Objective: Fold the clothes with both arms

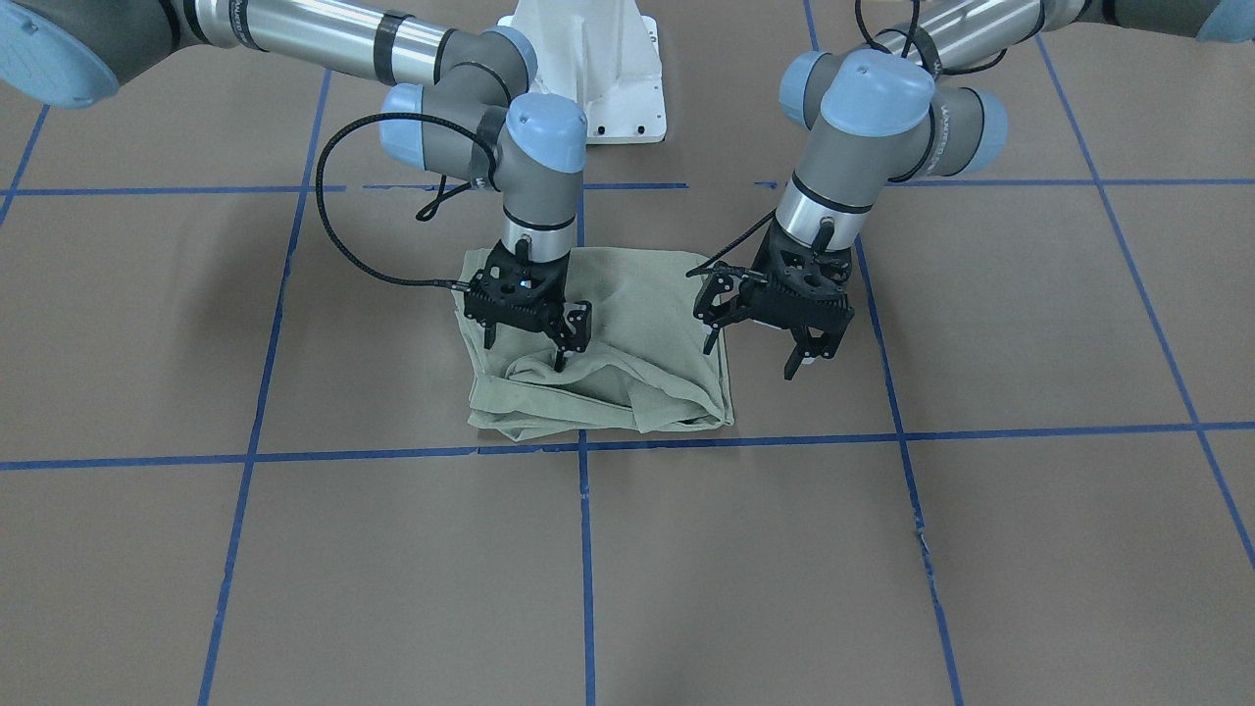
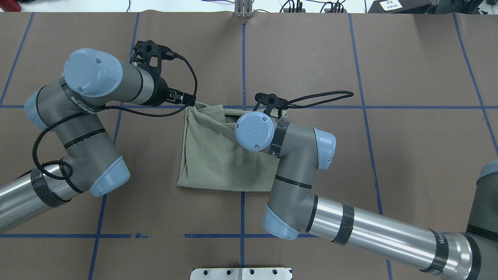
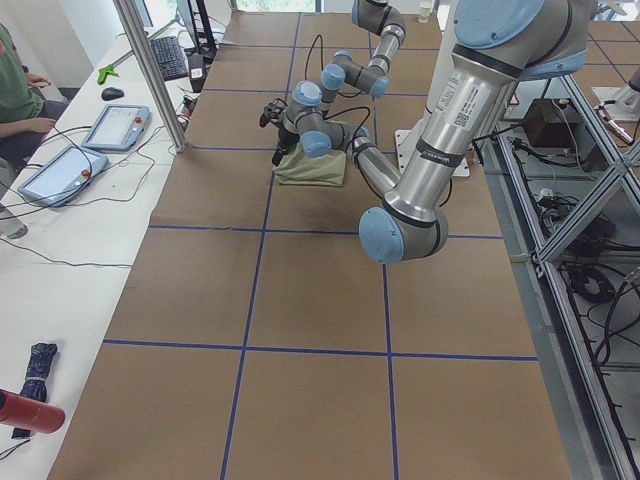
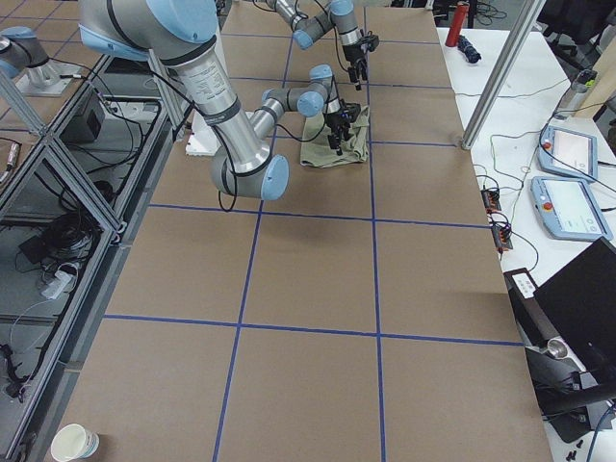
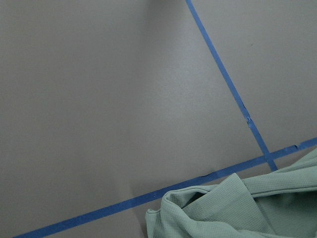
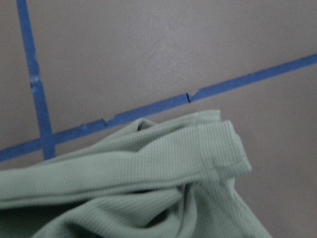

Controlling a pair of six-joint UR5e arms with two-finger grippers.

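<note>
Brown-papered table (image 1: 294, 588), gridded with blue tape (image 1: 585, 549). Pale green shirt (image 1: 647, 333) at mid-table beside a tape crossing, folded to a near-square bundle; long axis not determinable. Rumpled loose folds toward the operators' side, flat edge toward the robot. Right gripper (image 1: 527, 345) over the rumpled folds, jaws spread, one tip touching cloth, nothing clamped. Left gripper (image 1: 755, 351) just beside the shirt's edge on the robot's left, jaws wide, empty. Black cable (image 1: 328, 206) looped off the right wrist. Overhead, right wrist cap (image 2: 254, 130) masking a shirt corner and its own gripper; embossed logo on cap, letters illegible. White pedestal (image 1: 588, 69) farthest.
</note>
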